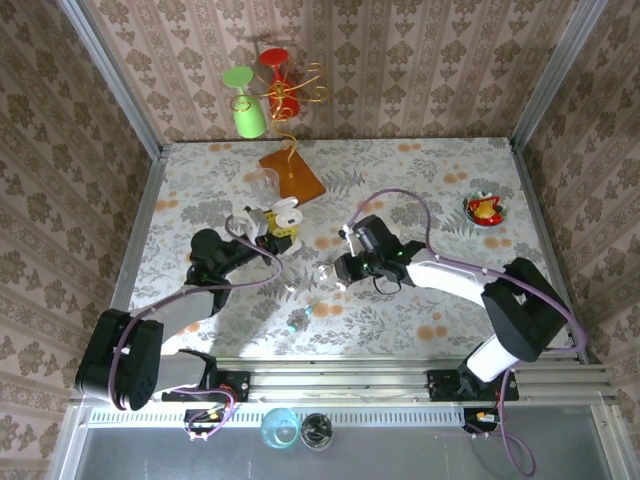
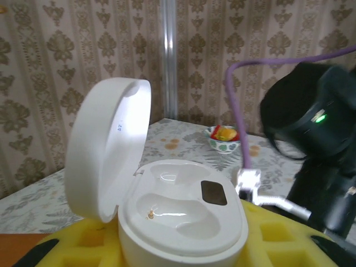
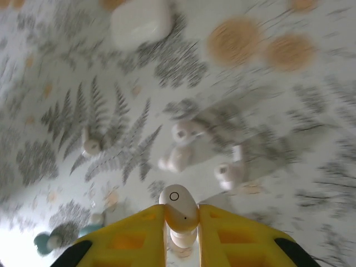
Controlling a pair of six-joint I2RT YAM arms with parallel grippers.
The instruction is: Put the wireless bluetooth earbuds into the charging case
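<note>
Small dark ring symbol on the rounded top of the white earbud (image 3: 178,210), right wrist view, tiny dark printed characters on the inner lid of the open charging case (image 2: 161,186), left wrist view, too small to read

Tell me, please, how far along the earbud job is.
Done: the charging case stands open in the left gripper, both wells empty. In hand: the right gripper pinches one earbud. Left: seat it, then a second from the loose earbuds on the table.

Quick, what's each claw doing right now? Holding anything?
Left claw: closed on the open charging case.
Right claw: closed on a white earbud.
</note>
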